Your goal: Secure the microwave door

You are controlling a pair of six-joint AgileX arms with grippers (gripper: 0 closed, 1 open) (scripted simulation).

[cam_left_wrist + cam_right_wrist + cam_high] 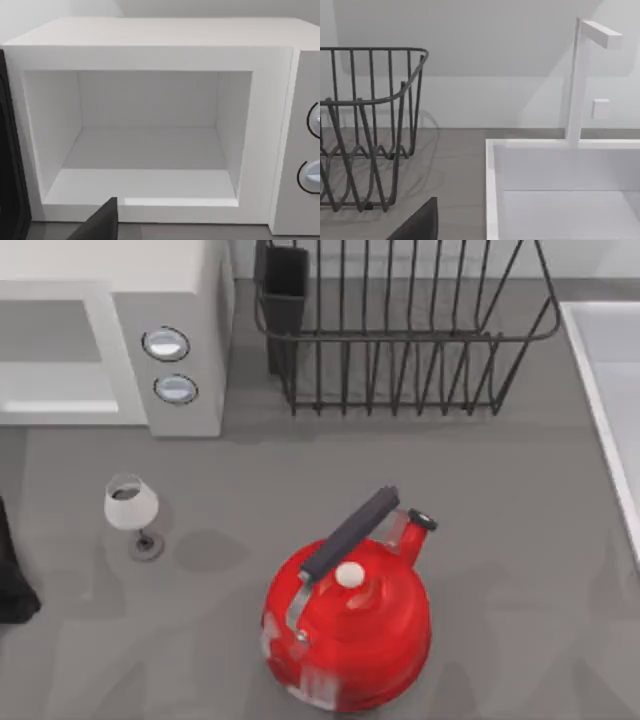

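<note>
A red kettle (pixel 348 632), wine glass (pixel 132 507), dish rack (pixel 400 330) and sink (pixel 560 190).

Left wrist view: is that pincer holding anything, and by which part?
Nothing held there: one dark pincer finger hangs free before the microwave, whose cavity stands open.

No readable text, label, brand, number or sign anywhere. Blank faces on the two dials (pixel 166 343) of the microwave (pixel 170 300); plain red on the kettle (pixel 350 625); nothing printed on the wine glass (pixel 131 504), the dish rack (pixel 400 330) or the sink (pixel 560 190).
</note>
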